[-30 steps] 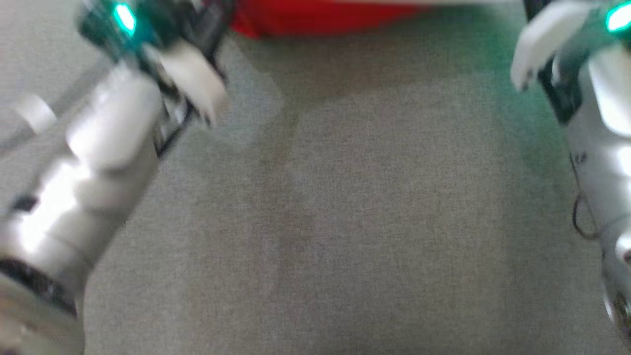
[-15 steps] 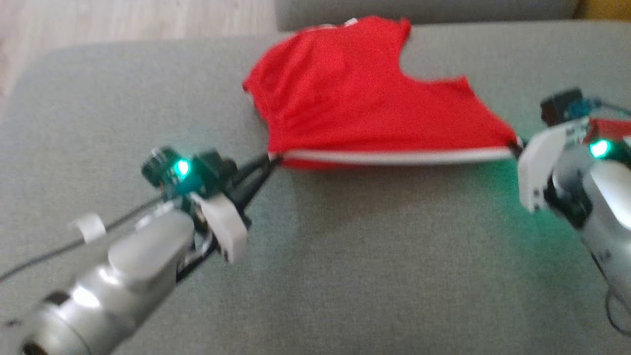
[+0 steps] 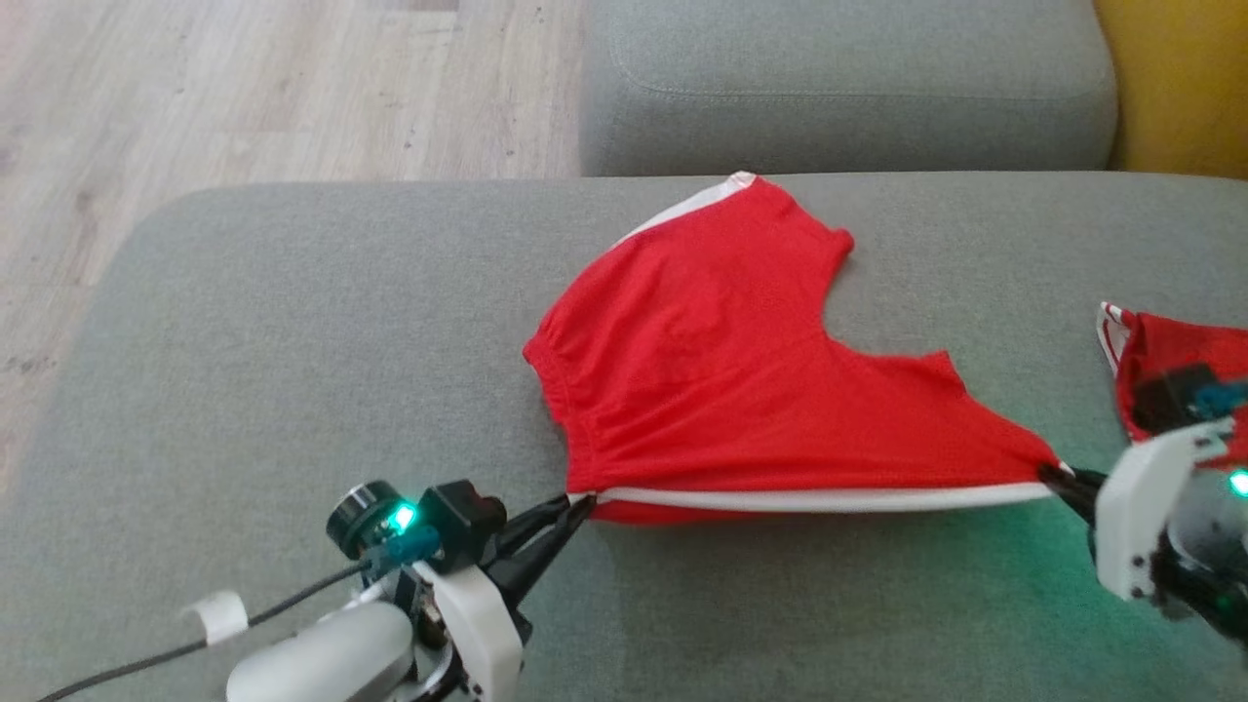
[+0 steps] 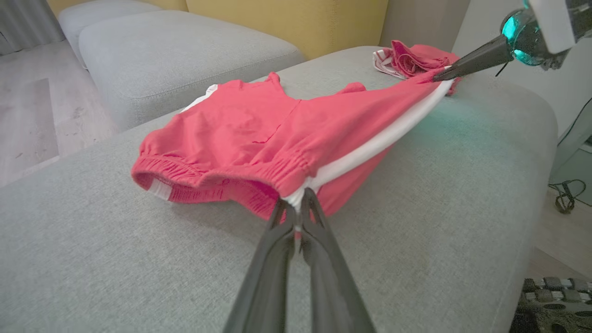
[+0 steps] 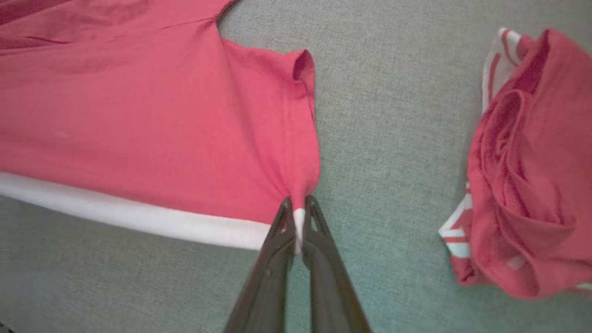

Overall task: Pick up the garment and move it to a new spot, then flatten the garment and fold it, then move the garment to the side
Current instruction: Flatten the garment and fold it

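The garment (image 3: 741,380) is a pair of red shorts with a white side stripe, spread on the grey sofa seat (image 3: 292,370). Its striped edge is pulled taut between both grippers. My left gripper (image 3: 577,505) is shut on the waistband corner at the near left, seen close up in the left wrist view (image 4: 298,203) on the garment (image 4: 277,138). My right gripper (image 3: 1055,474) is shut on the leg-hem corner at the near right, and the right wrist view shows its tips (image 5: 298,208) pinching the garment (image 5: 162,129) at the white stripe.
A second crumpled red and white garment (image 3: 1170,361) lies at the right end of the seat (image 5: 522,175). Another grey cushion (image 3: 838,78) stands beyond, with yellow upholstery (image 3: 1180,78) at the far right and wooden floor (image 3: 244,88) to the left.
The head camera has tilted up, bringing the whole garment and the far cushion into view. Both grippers stay shut on the corners, the stripe stretched between them.
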Tool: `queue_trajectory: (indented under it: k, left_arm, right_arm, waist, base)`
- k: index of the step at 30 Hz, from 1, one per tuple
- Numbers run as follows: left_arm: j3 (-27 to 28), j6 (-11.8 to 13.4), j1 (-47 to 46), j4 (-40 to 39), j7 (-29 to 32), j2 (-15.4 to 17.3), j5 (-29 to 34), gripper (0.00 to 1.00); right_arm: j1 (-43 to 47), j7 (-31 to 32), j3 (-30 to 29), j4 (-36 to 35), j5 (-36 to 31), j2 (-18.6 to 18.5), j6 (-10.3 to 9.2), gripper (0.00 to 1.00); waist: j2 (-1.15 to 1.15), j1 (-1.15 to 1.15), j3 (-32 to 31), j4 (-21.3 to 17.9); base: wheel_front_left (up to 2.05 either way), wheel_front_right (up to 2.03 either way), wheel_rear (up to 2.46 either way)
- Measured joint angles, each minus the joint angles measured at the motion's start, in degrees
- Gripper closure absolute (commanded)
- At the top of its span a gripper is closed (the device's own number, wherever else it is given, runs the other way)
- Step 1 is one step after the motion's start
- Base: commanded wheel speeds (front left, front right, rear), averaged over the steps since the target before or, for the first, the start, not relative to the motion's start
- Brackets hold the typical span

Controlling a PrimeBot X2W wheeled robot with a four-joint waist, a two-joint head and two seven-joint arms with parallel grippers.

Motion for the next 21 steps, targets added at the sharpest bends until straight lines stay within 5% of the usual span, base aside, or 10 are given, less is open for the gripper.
queue_trajectory:
  k: [6, 11, 21]
  left_arm:
    - [0.5, 3.6, 0.6, -5.9, 1.5, 1.1, -1.1, 1.0]
    - [3.1, 5.2, -1.5, -6.1, 1.6, 0.8, -1.6, 1.0]
    - [6.2, 5.0, -9.6, -0.3, 0.2, -4.2, -1.9, 1.0]
  right_arm:
    - [4.4, -0.8, -10.5, -6.3, -2.6, 0.0, 0.0, 1.0]
    - [3.7, -0.8, -17.5, -10.4, -9.0, 3.6, 0.0, 1.0]
    - [-11.6, 0.5, -23.5, -9.5, -19.8, 8.3, 0.0, 1.0]
  waist:
    - [0.0, 0.01, 1.2, 1.1]
    - [0.0, 0.02, 4.0, 2.3]
    - [0.0, 0.03, 11.3, 6.4]
  base:
    - [0.0, 0.0, 0.0]
    - [0.0, 0.0, 0.0]
    - [0.0, 0.0, 0.0]
